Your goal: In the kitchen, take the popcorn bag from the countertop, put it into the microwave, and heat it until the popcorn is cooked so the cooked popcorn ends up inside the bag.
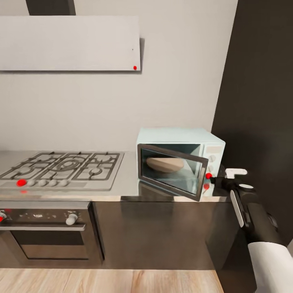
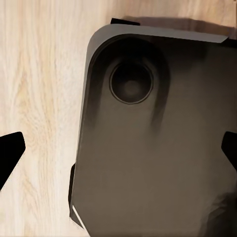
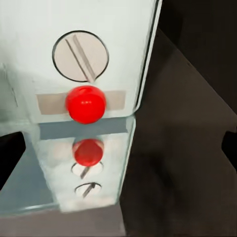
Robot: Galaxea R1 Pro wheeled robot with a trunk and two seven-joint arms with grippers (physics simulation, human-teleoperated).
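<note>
The pale mint-blue microwave point(image 1: 181, 140) stands at the right end of the glossy grey countertop point(image 1: 128, 179). Its black glass door point(image 1: 171, 171) hangs partly open, swung out on its right side. Through the glass the tan popcorn bag point(image 1: 165, 164) lies inside. My right gripper point(image 1: 217, 181) hovers just right of the red button point(image 1: 208, 176). In the right wrist view the gripper point(image 3: 118, 153) is open, facing the red button point(image 3: 85, 103) and a round dial point(image 3: 80, 57) above it. My left gripper point(image 2: 118, 153) is open, pointing down at the floor.
A grey gas hob point(image 1: 61, 169) sits left of the microwave, with a dark steel oven point(image 1: 44, 232) below it. A tall dark panel point(image 1: 260, 101) rises right of the microwave. A range hood point(image 1: 69, 42) hangs above. The robot's dark base point(image 2: 158, 138) stands on the wooden floor point(image 2: 39, 98).
</note>
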